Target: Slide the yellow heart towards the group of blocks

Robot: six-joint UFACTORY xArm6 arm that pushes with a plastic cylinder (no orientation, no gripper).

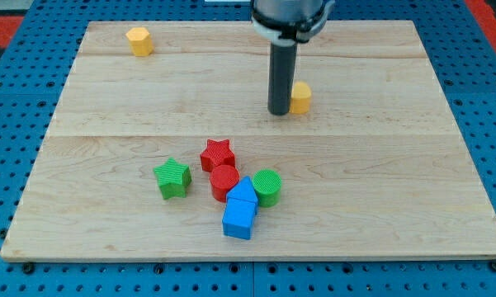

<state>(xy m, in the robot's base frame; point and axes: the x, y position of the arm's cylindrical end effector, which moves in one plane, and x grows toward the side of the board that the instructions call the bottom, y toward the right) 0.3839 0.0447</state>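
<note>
The tip [279, 112] is set beside the yellow heart [300, 97] (no fingers fitted, rod only), well apart from the block grp, slide toward the front and left.

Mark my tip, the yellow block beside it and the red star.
my tip [279, 112]: camera view, rod's lower end.
yellow block [301, 97]: camera view, visible face right of the rod.
red star [218, 153]: camera view, top face.

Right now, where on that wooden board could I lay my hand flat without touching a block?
The view's right half, right of the green cylinder and below the yellow heart, is bare. So is the left side between the yellow hexagon and green star. It is crowded bottom-centre, around the red star and blue blocks.
</note>
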